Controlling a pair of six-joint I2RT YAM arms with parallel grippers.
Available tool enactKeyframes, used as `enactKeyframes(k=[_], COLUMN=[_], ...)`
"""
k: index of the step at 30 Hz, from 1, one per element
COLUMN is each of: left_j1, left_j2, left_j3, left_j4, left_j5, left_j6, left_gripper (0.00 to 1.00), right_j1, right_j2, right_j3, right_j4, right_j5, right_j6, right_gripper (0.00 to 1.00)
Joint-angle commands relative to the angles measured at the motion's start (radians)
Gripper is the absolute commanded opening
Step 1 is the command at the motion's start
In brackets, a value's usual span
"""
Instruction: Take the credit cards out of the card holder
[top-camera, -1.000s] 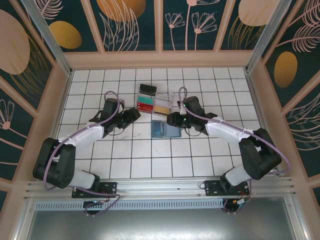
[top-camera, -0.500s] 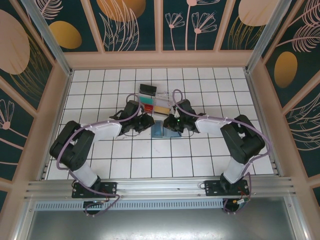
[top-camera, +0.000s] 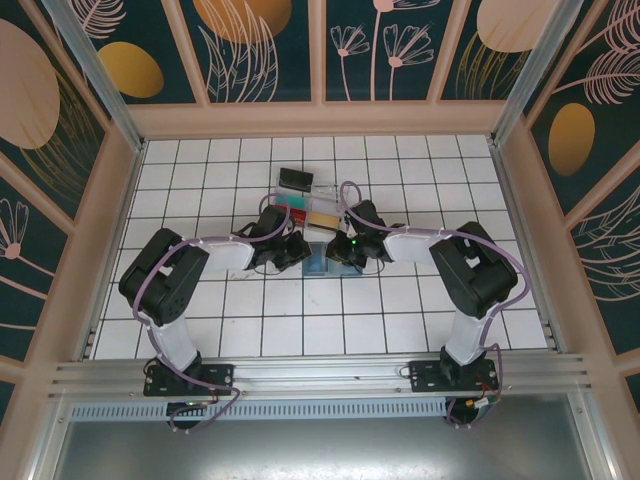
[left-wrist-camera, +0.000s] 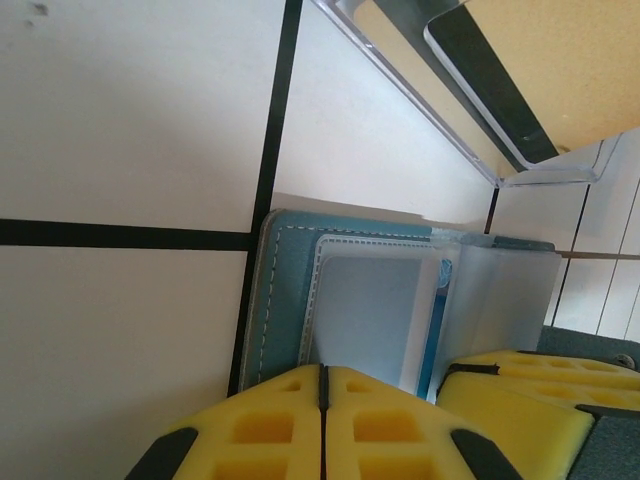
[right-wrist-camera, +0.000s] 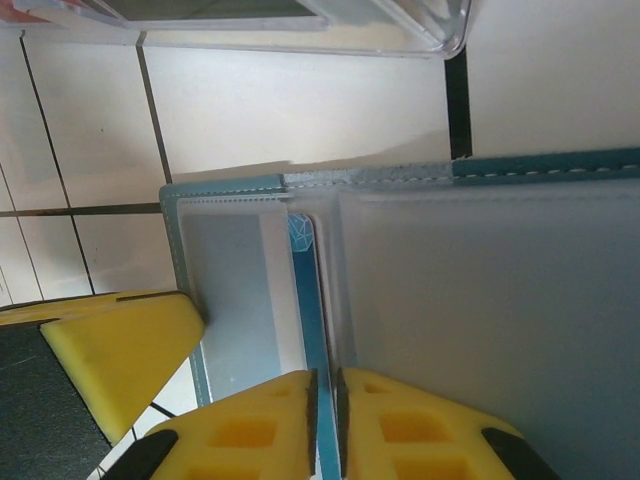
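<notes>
The teal card holder (top-camera: 322, 266) lies open on the tiles between both grippers. In the left wrist view my left gripper (left-wrist-camera: 322, 370) is shut, its yellow tips resting on the card holder's (left-wrist-camera: 285, 290) left half with nothing between them. A blue credit card (right-wrist-camera: 309, 290) with pale print stands out edge-on by the fold of the card holder (right-wrist-camera: 500, 330). My right gripper (right-wrist-camera: 325, 374) is slightly open around that card's near edge. From the left wrist the same card (left-wrist-camera: 433, 335) shows as a thin blue strip. In the top view the left gripper (top-camera: 300, 252) and right gripper (top-camera: 334, 252) nearly meet.
A clear divided tray (top-camera: 312, 205) with coloured cards stands just behind the card holder, its corner (left-wrist-camera: 520, 175) close to it. A small black item (top-camera: 295, 178) sits further back. The other arm's yellow fingers (right-wrist-camera: 120, 355) crowd the card holder's left side.
Both arms have swung inward to the card holder. The left gripper has closed and come down on its left half; the right gripper has narrowed around the blue card.
</notes>
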Motion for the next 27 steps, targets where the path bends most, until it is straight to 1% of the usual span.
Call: enactKeyframes(k=[1,13,21,27], left_j1=[-0.003,-0.004,-0.003,-0.004], left_j2=[0.023,0.029,0.04,0.044], left_j3=[-0.026,-0.109,-0.146,-0.197], left_j4=[-0.025,0.04,0.081,0.132], left_j5=[-0.025,-0.004,0.018,0.04], left_j6=[-0.016,-0.044,-0.064,-0.095], left_gripper=[0.08,0.08,0.08,0.06], right_j1=[-0.002,-0.004,-0.01,-0.024], right_j2=[0.031,0.089,0.097,0.09], right_j3=[0.012,0.033,0.017,-0.033], right_j4=[-0.024,-0.028,0.049,0.185], right_j5=[-0.009,-0.049,-0.135,-0.23], right_j6=[-0.031,-0.05,-0.023,0.022], right_gripper=[0.19,0.2,0.21,0.19])
